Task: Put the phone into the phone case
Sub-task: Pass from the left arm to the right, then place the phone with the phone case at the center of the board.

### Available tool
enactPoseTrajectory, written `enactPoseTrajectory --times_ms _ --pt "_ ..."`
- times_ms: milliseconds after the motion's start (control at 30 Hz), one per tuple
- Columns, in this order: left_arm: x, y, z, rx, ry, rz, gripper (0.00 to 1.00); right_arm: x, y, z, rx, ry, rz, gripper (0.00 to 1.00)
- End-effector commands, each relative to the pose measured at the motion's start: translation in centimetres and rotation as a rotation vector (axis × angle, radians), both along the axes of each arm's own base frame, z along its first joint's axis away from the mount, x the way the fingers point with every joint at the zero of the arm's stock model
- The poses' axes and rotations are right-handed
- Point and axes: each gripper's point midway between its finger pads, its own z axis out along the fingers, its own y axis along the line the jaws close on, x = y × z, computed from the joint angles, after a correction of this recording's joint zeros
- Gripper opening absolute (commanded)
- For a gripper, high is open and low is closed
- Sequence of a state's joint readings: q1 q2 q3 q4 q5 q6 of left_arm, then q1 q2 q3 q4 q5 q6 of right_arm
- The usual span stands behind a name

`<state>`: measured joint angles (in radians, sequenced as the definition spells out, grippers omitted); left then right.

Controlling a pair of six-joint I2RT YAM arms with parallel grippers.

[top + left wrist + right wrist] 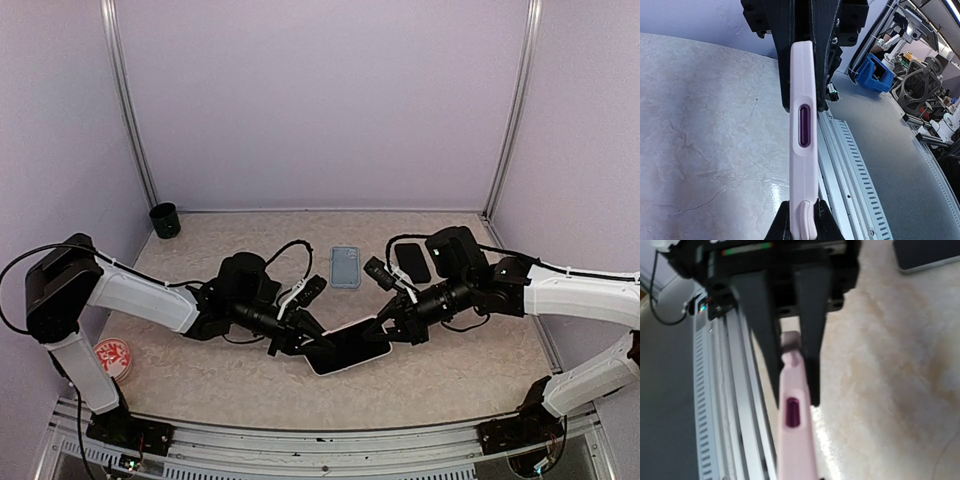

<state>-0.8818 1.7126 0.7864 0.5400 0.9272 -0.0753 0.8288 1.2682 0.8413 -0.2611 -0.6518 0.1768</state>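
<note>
Top external: left gripper and right gripper each clamped on opposite ends of pink case; long axis runs arm to arm; dark face up, likely the phone seated inside.

Left pincer clamps pink phone case, edge-on.

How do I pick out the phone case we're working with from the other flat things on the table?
Go to the middle of the beige table. There the left gripper and right gripper each pinch an end of the phone case. Unlike the light blue slab and the dark slab lying free behind it, it has a pale pink rim.
</note>
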Motion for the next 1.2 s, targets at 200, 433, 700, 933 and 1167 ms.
enactPoseTrajectory --times_ms 200,433,700,933,1167 --pt "1.9 -1.1 3.1 -0.056 -0.109 0.101 0.27 1.0 -0.2 0.6 -0.01 0.014 -0.071 0.0" --pt "0.2 -1.1 3.5 -0.069 -0.144 0.027 0.55 0.6 -0.1 1.5 0.028 0.018 -0.052 0.0" --pt "1.1 -1.8 1.7 0.008 -0.177 0.041 0.3 0.5 0.2 1.5 0.024 0.037 -0.041 0.0" --pt "1.8 -1.8 0.9 0.05 -0.198 0.104 0.01 1.7 -0.5 1.3 -0.014 0.019 -0.126 0.0" --pt "2.8 -2.2 0.4 0.108 -0.232 0.213 0.0 3.6 -1.1 1.5 -0.037 0.036 -0.263 0.0"
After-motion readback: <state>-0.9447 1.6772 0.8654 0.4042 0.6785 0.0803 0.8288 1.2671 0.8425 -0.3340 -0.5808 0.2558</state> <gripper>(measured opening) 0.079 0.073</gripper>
